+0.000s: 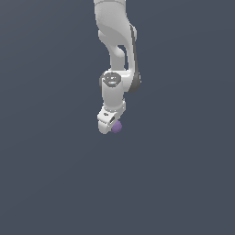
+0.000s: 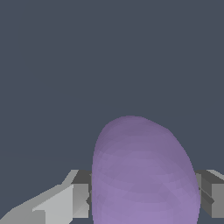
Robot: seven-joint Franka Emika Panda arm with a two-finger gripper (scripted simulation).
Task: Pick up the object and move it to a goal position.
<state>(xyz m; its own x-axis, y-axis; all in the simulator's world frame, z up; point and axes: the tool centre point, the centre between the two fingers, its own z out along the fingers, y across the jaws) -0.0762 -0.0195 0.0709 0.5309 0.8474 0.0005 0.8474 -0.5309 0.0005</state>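
1 white gripper point(image 1: 111, 125) at frame centre, fingers point(image 2: 81, 199) pinching purple ball point(image 1: 117, 127), plain grey-blue backdrop point(image 1: 183, 174)

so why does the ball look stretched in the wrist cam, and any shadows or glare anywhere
Wrist view: the purple ball sits very close to the lens between the pincer fingers, so it renders elongated, egg-like. Exterior view: the ball looks small and round. Both views: flat, even lighting, no cast shadows, no glare.
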